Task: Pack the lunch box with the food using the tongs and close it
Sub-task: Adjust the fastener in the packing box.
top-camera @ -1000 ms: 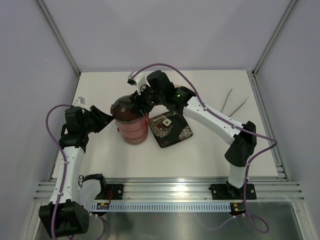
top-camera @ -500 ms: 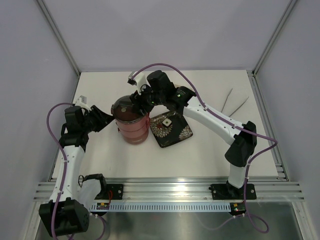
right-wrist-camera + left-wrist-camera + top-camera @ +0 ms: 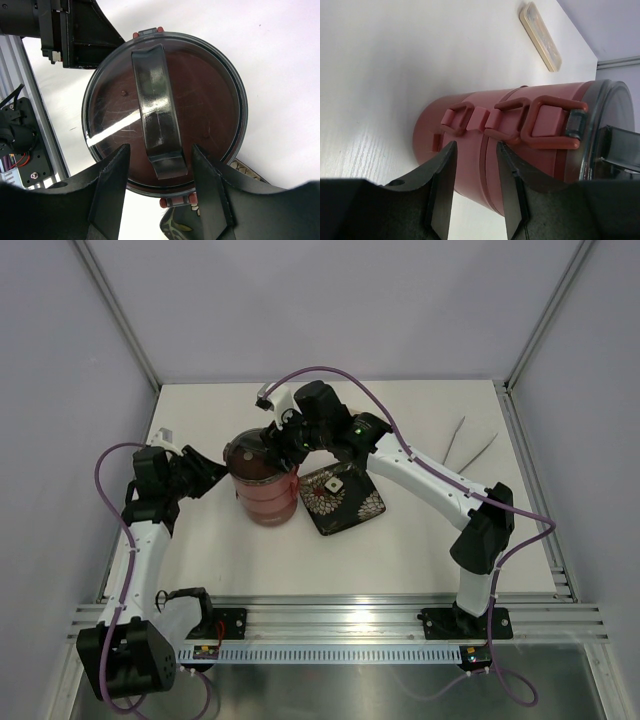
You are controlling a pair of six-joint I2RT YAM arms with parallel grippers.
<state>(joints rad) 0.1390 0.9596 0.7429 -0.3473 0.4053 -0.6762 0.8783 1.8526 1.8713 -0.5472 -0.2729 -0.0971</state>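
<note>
Left pincer (image 3: 476,150) sits half open and empty, fingers level with the clasps (image 3: 512,120) on the lunch box (image 3: 265,498). Right pincer (image 3: 160,152) hangs open astride the lid handle (image 3: 155,100), gripping nothing. The box stands left of centre on the desk (image 3: 400,550), beside the plate (image 3: 355,508).

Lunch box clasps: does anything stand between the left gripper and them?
Nothing visible does. The left gripper, jaws apart, points straight at the clasps on the side of the lunch box.
</note>
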